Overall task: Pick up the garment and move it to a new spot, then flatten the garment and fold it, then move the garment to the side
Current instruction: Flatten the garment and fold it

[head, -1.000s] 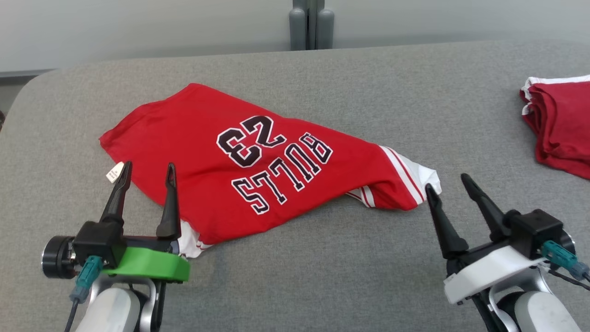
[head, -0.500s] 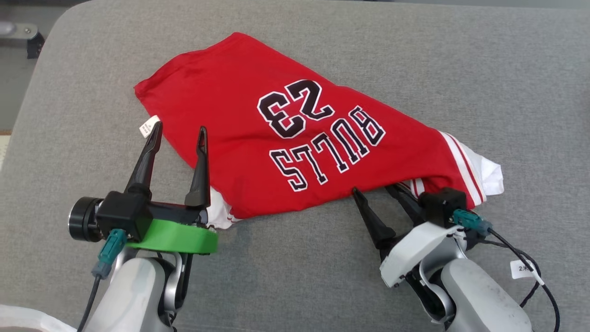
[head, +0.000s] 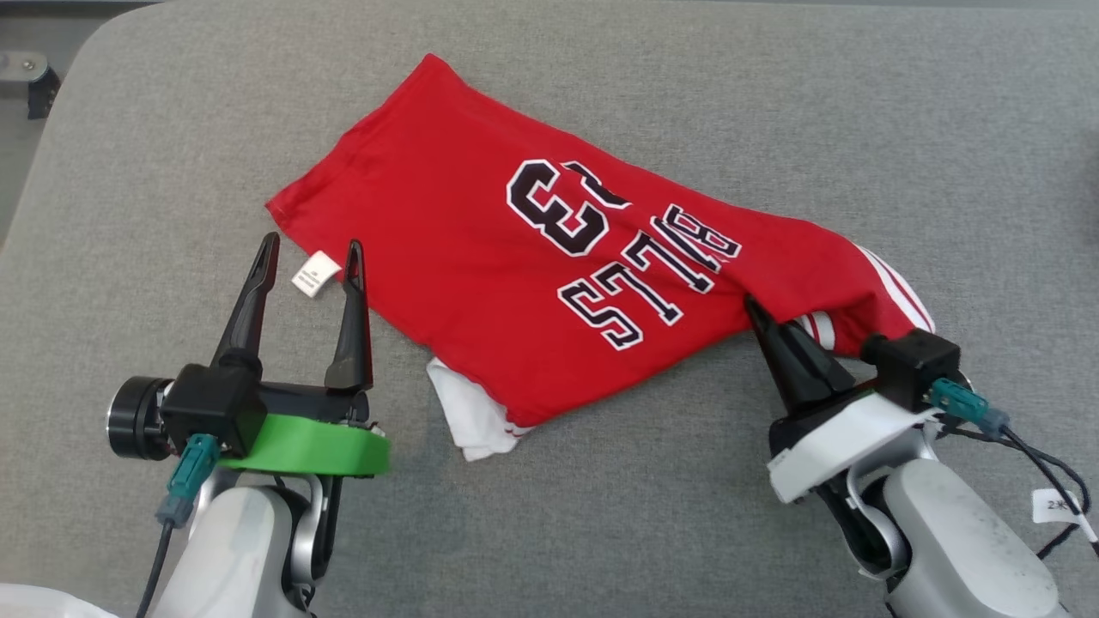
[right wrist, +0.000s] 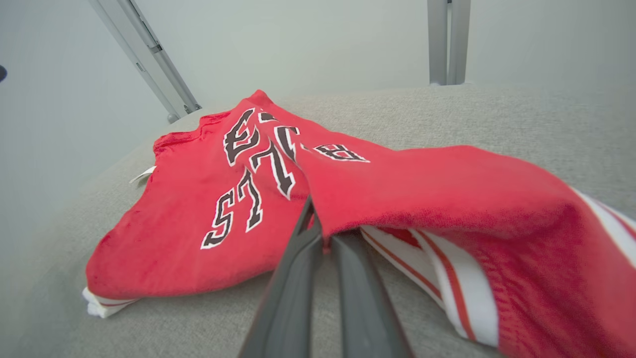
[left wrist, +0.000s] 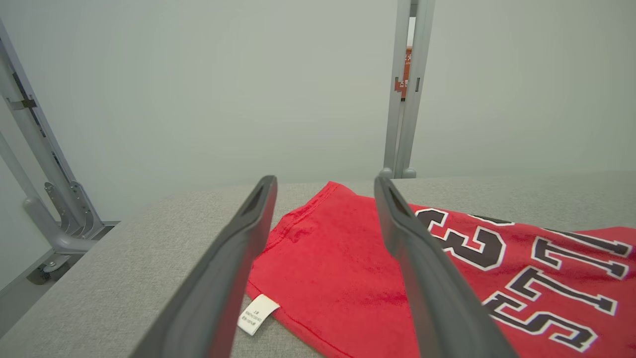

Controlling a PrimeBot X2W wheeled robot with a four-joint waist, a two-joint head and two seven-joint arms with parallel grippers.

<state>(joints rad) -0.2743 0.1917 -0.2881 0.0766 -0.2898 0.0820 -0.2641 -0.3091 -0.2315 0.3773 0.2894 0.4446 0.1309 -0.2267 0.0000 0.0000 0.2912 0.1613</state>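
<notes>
The garment (head: 464, 257) is a red jersey with "BULLS 23" in black and white-striped trim, lying rumpled on the grey padded table (head: 601, 515). My right gripper (head: 757, 311) is shut on its near right edge. In the right wrist view the red cloth (right wrist: 198, 199) bunches up and drapes over the closed right gripper (right wrist: 318, 223). My left gripper (head: 311, 249) stands open at the garment's left edge, touching nothing. The garment's white label (head: 315, 275) lies between its fingers. In the left wrist view the open left gripper (left wrist: 325, 181) frames the red cloth (left wrist: 338, 258) and the label (left wrist: 257, 313).
The table's rounded left corner (head: 60, 112) drops off to the floor. Grey metal frame posts (left wrist: 405, 99) stand behind the table's far edge, with a slanted strut (right wrist: 144, 54) at its left. A tagged cable (head: 1056, 506) hangs by my right wrist.
My right gripper has reached the garment's near right edge and shut on it, bunching the cloth and creasing the "23". The left gripper has stayed open. The head camera has tilted down.
</notes>
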